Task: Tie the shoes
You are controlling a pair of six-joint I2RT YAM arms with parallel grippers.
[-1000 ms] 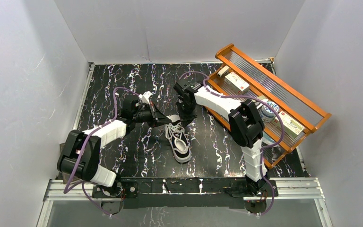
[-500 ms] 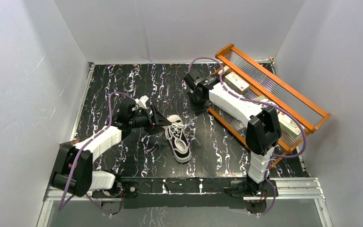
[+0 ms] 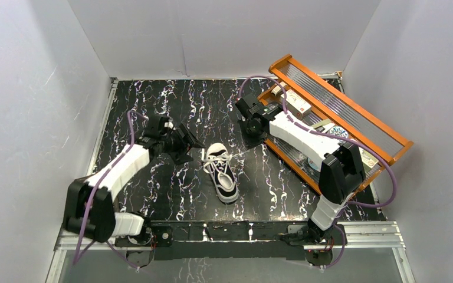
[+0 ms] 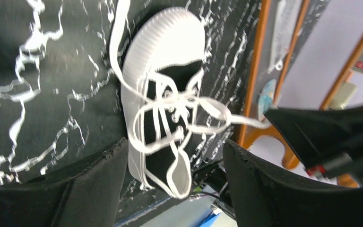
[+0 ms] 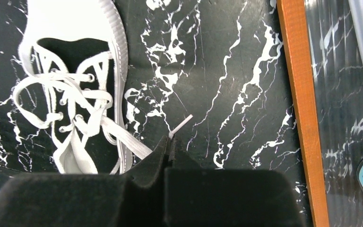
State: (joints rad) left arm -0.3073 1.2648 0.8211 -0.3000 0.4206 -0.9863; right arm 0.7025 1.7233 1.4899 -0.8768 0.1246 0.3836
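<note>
Black marbled table (image 3: pixel 147 100) carries the sneaker (image 3: pixel 222 172) between our two arms. We judge the tying barely begun: its laces (image 4: pixel 170 101) only cross loosely over the tongue, with the bow not yet formed. Our right gripper (image 5: pixel 169 142) is clenched on one lace end (image 5: pixel 182 124), while our left gripper (image 3: pixel 191 144) hangs spread, grasping nothing. At the table's right, the orange wooden rack (image 3: pixel 354 106) holds small boxes (image 3: pixel 298 105) and a round container (image 3: pixel 335 137)
</note>
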